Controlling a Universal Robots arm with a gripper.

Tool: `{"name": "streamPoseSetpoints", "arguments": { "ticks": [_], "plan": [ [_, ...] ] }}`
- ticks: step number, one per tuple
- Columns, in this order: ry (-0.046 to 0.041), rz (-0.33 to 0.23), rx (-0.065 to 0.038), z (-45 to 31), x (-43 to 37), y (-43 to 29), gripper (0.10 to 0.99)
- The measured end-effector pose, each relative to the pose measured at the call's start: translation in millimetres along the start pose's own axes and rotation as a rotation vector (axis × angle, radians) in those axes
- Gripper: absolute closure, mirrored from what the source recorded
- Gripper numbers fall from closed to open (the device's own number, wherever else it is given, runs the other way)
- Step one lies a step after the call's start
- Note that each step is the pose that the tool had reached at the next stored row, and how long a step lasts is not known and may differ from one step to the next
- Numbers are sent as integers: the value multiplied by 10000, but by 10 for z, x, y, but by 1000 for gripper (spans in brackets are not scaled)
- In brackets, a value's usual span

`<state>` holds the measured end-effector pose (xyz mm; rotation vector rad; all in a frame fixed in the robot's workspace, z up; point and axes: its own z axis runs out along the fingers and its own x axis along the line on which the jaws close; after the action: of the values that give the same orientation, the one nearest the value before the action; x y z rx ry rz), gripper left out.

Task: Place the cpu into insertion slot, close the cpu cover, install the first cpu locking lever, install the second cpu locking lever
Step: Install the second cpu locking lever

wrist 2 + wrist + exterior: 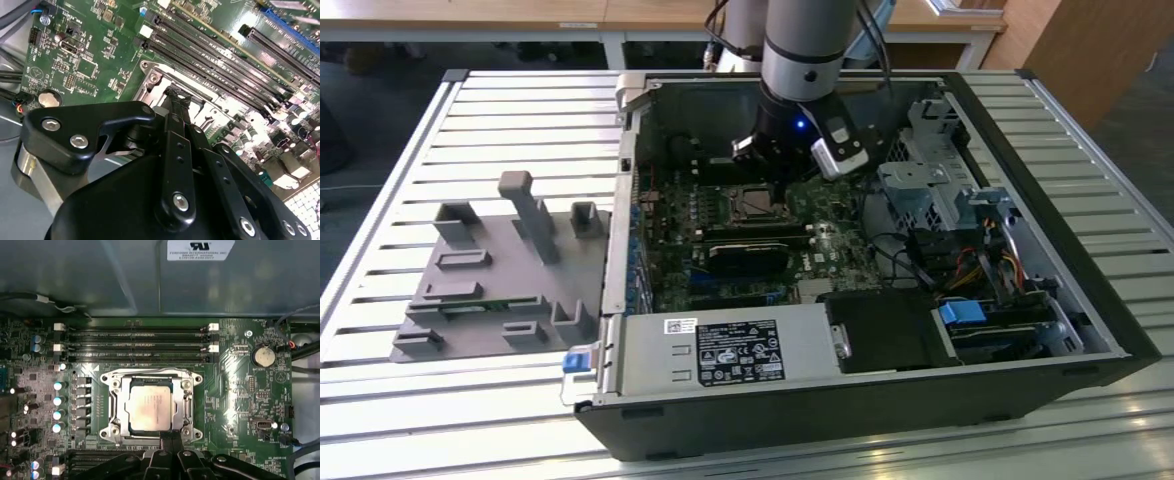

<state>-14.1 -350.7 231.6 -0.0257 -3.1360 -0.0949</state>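
cpu (150, 409) seated in insertion slot (116, 405), cpu cover (186, 401) down around it, pincer (170, 436) narrow, tips at socket edge

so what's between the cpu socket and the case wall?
In the first wrist view, four long black memory slots run across the green board between the insertion slot, cpu seated under its cover, and the grey case wall.

Just beyond the matt black gripper (170, 437), the cpu (149, 407) showed a dull, brushed silver-grey metal top, framed by the shinier bare-metal cpu cover (150, 377). The surrounding circuit board (235, 390) looked glossy green, while the computer case wall (100, 275) farther on appeared smooth, matt grey metal.
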Motion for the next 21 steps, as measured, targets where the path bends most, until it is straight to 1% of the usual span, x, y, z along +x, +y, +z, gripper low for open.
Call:
{"name": "streamPoseSetpoints", "arguments": {
  "ticks": [5, 11, 13, 17, 19, 21],
  "plan": [
    [3, 0, -22, -4, -1, -74, 980],
    [4, 0, -28, -8, -1, -138, 980],
    [5, 1, -41, -8, 17, -143, 980],
    [5, 0, -56, -7, 87, -147, 980],
    [6, -1, -67, -8, 96, -164, 980],
    [6, 0, -100, -9, 103, -183, 980]
  ]
}}
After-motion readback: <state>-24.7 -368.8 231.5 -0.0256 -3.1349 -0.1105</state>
